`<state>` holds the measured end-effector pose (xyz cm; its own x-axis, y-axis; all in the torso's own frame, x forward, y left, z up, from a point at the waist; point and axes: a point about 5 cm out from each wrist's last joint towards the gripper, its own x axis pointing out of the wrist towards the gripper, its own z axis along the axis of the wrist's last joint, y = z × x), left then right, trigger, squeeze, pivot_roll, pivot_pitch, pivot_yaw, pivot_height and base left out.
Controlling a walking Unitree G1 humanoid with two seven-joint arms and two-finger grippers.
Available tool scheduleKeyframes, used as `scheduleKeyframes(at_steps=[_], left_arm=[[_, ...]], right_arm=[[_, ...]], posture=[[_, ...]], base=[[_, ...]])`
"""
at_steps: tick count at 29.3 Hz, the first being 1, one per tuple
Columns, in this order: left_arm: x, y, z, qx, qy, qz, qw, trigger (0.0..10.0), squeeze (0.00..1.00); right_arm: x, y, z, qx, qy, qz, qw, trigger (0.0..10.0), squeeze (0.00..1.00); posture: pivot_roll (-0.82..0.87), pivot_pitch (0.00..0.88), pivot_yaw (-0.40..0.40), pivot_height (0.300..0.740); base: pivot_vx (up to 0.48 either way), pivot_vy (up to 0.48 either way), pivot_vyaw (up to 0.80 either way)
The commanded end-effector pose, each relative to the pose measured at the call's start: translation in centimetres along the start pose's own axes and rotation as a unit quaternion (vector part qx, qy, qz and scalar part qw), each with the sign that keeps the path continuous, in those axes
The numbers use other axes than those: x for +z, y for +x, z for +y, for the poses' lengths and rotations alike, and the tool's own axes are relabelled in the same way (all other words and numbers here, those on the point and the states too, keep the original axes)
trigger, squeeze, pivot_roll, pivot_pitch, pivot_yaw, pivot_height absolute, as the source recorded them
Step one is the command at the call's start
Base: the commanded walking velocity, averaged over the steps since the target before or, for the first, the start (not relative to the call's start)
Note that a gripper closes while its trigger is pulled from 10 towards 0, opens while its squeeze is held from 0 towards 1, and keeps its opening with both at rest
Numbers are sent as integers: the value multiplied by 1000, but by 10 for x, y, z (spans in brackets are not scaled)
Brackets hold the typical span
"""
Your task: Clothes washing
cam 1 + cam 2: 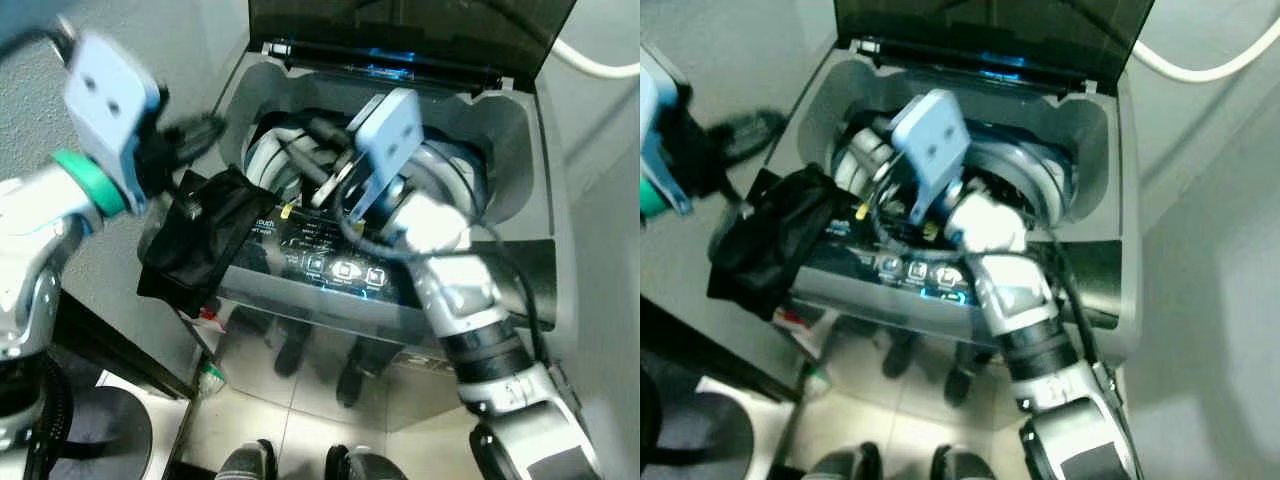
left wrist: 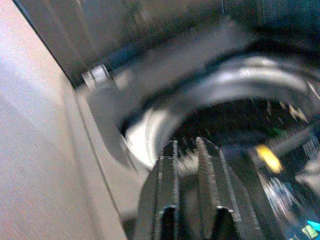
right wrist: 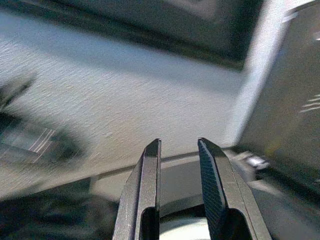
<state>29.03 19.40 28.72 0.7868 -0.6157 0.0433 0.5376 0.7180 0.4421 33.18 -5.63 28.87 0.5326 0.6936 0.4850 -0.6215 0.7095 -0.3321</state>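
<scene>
Hanging over rim: black garment (image 1: pixel 195 245) | washer (image 1: pixel 520 140) lid up | right gripper (image 3: pixel 178 150) above drum

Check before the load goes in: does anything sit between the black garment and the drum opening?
Yes: the right gripper and its forearm reach across the drum opening, beside the black garment draped over the washer's front-left edge.
</scene>
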Motion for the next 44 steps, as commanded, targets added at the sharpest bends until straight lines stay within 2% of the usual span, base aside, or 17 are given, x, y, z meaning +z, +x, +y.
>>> scheduleKeyframes(at_steps=[1, 4, 6, 13, 14, 18, 22, 27, 29, 40, 41, 42, 44], left_arm=[[-6, -4, -5, -16, -13, 18, 1000, 10000, 1000], [-21, -22, -16, -56, -62, 49, 995, 10000, 1000], [-21, -22, -16, -56, -62, 49, 995, 10000, 1000], [-27, -37, -21, -80, -60, 78, 992, 10000, 1000], [-32, -37, -16, -69, -50, 96, 992, 10000, 0], [-34, -36, -14, -65, -49, 101, 992, 10000, 0], [-46, -39, -12, -54, -75, 122, 988, 10000, 0], [-51, -40, -11, -49, -85, 130, 987, 10000, 0], [-55, -39, -14, -60, -99, 134, 984, 10000, 0], [-64, -43, -18, -75, -114, 150, 979, 10000, 0], [-66, -43, -18, -75, -122, 150, 978, 6902, 0], [-66, -43, -18, -75, -122, 150, 978, 6902, 0], [-67, -44, -18, -78, -133, 148, 977, 0, 0]], right_arm=[[4, 1, -2, -12, 9, -15, 1000, 10000, 0], [5, 1, -5, -16, 13, -22, 1000, 10000, 0], [5, 1, -5, -16, 13, -22, 1000, 10000, 0], [4, 2, -2, -15, 15, -24, 999, 10000, 0], [3, 3, -2, -16, 16, -25, 999, 10000, 0], [4, 3, -2, -16, 16, -25, 999, 10000, 0], [3, 2, -4, -23, 20, -26, 999, 10000, 0], [3, 2, -4, -25, 22, -26, 999, 10000, 0], [3, 2, -4, -25, 23, -27, 999, 10000, 0], [3, 2, -4, -29, 24, -30, 999, 10000, 0], [3, 2, -5, -30, 25, -30, 999, 10000, 0], [3, 2, -5, -30, 25, -30, 999, 10000, 0], [3, 2, -5, -30, 26, -31, 999, 10000, 0]], posture=[[152, 108, 51, 740], [155, 107, 48, 740], [155, 107, 48, 740], [165, 111, 46, 740], [165, 111, 46, 740], [163, 116, 49, 740], [162, 120, 51, 740], [162, 120, 51, 740], [163, 124, 50, 740], [163, 124, 50, 740], [163, 124, 50, 740], [163, 124, 50, 740], [161, 131, 55, 740]], base=[[0, 0, 0], [0, 0, 0], [0, 0, 0], [0, 0, 0], [0, 0, 0], [0, 0, 0], [0, 0, 0], [0, 0, 0], [0, 0, 0], [0, 0, 0], [0, 0, 0], [0, 0, 0], [0, 0, 0]])
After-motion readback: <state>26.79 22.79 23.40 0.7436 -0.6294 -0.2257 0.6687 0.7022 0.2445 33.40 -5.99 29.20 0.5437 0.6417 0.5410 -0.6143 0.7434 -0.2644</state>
